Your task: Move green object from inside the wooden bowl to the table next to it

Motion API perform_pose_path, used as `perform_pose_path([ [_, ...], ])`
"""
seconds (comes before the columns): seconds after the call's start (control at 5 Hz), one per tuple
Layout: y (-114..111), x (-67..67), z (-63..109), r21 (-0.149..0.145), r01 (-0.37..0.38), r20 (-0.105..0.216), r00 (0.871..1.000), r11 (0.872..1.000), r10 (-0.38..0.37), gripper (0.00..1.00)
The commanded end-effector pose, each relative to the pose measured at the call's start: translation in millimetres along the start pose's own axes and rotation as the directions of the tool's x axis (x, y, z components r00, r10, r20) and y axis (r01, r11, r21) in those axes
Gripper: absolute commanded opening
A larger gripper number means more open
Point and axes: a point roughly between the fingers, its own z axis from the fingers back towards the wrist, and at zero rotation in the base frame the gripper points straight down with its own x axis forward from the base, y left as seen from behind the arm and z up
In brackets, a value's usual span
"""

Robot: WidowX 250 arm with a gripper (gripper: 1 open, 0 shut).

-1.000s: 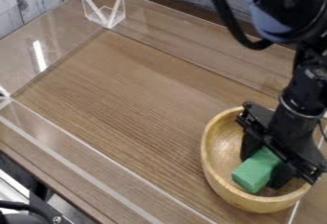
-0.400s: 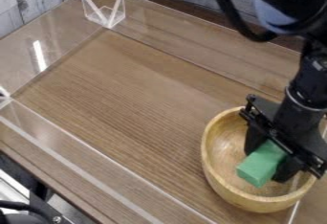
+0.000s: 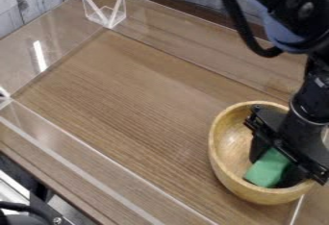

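The wooden bowl (image 3: 234, 133) sits at the lower right of the table (image 3: 141, 94). Inside it lies the green object (image 3: 268, 173), a bright green block near the bowl's right side. My black gripper (image 3: 278, 158) reaches down into the bowl from above, shut on the green object's upper end. The block looks tilted, its lower end close to the bowl's floor; I cannot tell whether it touches. The arm hides the bowl's far right rim.
Low clear acrylic walls (image 3: 52, 162) edge the tabletop at the left and front. A clear bracket (image 3: 104, 11) stands at the back left corner. Bare wood stretches left of the bowl.
The bowl, the block and my gripper have all shifted a little to the right. The grip on the block stays shut.
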Motion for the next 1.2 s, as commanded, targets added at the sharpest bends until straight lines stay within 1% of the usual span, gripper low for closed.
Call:
perform_pose_path([
  [0.0, -6.3, 0.6, 39.2, -0.024, 0.014, 0.082, 0.997, 1.000, -0.012, 0.00],
  [0.2, -3.9, -3.5, 75.2, -0.039, 0.015, 0.138, 0.990, 0.999, -0.010, 0.00],
  [0.4, 15.7, 0.9, 105.1, -0.065, -0.089, 0.182, 0.978, 0.994, 0.099, 0.00],
  [0.6, 45.8, 9.9, 124.1, -0.079, -0.199, 0.210, 0.955, 0.977, 0.211, 0.00],
  [0.8, 71.9, 10.4, 127.3, -0.083, -0.206, 0.233, 0.947, 0.975, 0.220, 0.00],
  [1.0, 86.3, 7.8, 121.9, -0.087, -0.181, 0.247, 0.949, 0.980, 0.197, 0.00],
])
